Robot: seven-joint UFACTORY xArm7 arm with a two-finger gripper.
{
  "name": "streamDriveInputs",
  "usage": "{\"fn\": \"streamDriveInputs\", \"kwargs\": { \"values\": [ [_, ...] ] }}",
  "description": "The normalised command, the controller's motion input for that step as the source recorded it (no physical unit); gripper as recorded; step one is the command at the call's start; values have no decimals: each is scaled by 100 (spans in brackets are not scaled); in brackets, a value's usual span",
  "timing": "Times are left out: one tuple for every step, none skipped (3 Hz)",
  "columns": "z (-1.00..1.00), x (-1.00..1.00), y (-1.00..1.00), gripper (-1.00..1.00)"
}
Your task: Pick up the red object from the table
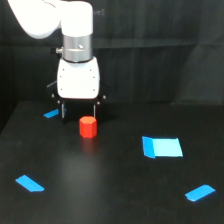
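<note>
The red object [88, 127] is a small red-orange hexagonal block standing upright on the black table [110, 175], left of centre. My gripper [79, 112] hangs from a white head just above and behind it. Its two thin dark fingers [95, 109] are spread wide, so the gripper is open with nothing between them. The block sits below the fingertips, closer to the finger on the exterior view's right, and does not appear to touch either one.
Flat blue patches lie on the table: a small one [51, 114] beside the left finger, a large rectangle [162, 147] to the right, one at the front left [30, 183] and one at the front right [200, 192]. A dark curtain backs the scene.
</note>
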Motion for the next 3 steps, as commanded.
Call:
{"fn": "streamDriveInputs", "kwargs": {
  "values": [
    [-1,39,-55,99],
    [-4,-9,-59,100],
    [-9,-15,-47,100]
  ]
}}
